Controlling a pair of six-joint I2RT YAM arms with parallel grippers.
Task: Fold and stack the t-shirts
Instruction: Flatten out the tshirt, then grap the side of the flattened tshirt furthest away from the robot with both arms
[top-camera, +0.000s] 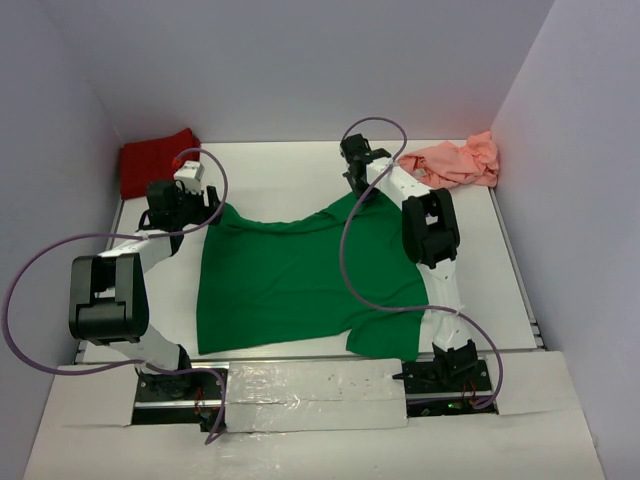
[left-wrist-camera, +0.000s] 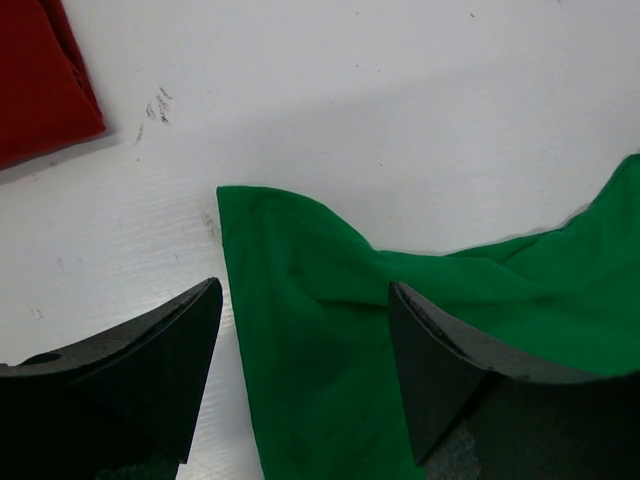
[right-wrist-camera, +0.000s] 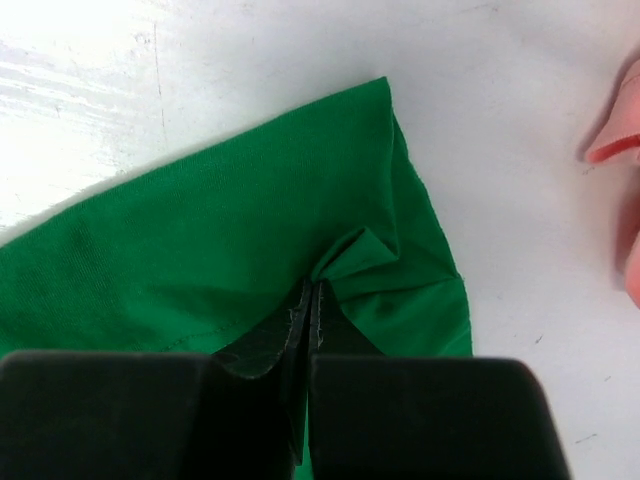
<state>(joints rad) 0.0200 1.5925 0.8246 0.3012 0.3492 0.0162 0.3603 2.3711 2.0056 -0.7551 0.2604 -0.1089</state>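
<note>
We have the green shirt (top-camera: 290, 280) spread in the middle, not folded yet. Our right gripper (right-wrist-camera: 310, 297) pinches its far right corner; our left gripper (left-wrist-camera: 305, 300) gapes over the far left. The red shirt (top-camera: 157, 160) and pink shirt (top-camera: 458, 163) wait at the far side.

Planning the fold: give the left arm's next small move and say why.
Probably close the left end effector on the bright green cotton t-shirt: it stands open astride the shirt's far left corner, while the right end effector is shut on the far right corner.
</note>
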